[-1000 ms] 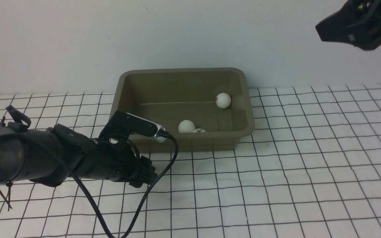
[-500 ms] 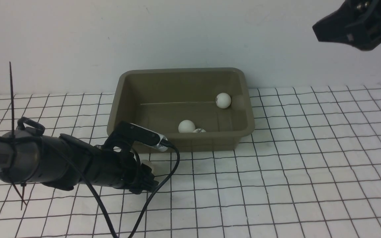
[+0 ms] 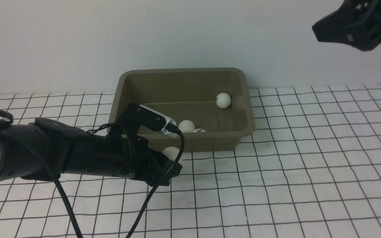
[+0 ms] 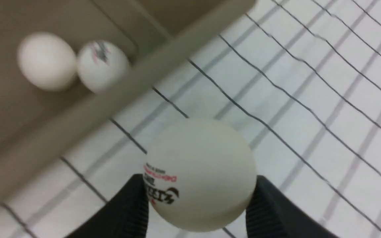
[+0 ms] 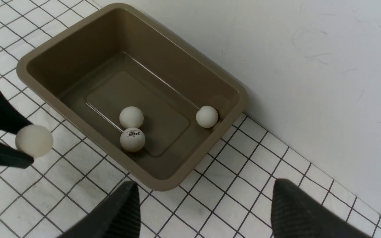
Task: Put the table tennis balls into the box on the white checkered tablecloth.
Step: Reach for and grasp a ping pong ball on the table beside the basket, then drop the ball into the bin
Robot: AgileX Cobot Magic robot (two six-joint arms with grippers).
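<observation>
White checkered tablecloth point(image 3: 276, 172) lies below, and just outside the box point(image 3: 210, 142) the left fingers point(image 4: 129, 211) pinch one ball point(image 4: 200, 165), likely light, smooth and slippery, round its middle, while the right fingers point(image 5: 293, 211) hang wide and empty.

Plain off-white wall point(image 3: 78, 39) at rear, faint scuffs point(image 5: 309, 56) and hairline marks; soft, even, slightly dim lighting.

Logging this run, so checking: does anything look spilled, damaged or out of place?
Nothing stands out. Three balls lie in the upright box; the fourth ball is gripped by the left gripper outside its near wall, over the tablecloth.
</observation>
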